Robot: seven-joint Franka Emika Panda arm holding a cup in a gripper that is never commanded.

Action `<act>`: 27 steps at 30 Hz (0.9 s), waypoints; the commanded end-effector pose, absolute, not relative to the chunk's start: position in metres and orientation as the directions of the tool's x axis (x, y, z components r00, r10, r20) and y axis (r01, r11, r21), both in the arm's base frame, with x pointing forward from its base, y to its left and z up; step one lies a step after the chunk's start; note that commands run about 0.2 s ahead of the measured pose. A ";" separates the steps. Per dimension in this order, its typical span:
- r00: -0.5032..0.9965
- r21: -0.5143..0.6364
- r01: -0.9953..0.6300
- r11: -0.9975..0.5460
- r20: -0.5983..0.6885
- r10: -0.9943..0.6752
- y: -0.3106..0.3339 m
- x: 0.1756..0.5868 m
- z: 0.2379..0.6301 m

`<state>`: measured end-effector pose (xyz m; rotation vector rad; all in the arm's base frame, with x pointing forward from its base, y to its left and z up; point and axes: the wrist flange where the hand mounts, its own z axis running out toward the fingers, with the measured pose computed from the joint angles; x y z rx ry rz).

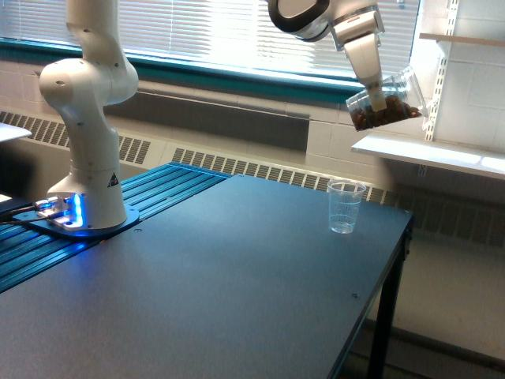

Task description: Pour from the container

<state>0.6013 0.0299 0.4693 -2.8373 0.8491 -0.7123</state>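
Gripping tilted container [388,99] of brown bits, hand [384,96] high above empty cup [346,207].

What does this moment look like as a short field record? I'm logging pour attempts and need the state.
held item: clear tumbler, tilted on its side, high above the table
contents: brown pieces, still inside
pincer: shut on the tumbler
target: small clear cup, upright, looks empty
cup place: dark table, near its far edge
alignment: tumbler is toward the exterior view's right of the cup
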 end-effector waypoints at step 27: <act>0.755 -0.209 -0.415 -0.886 0.465 -0.463 0.061 0.570 0.468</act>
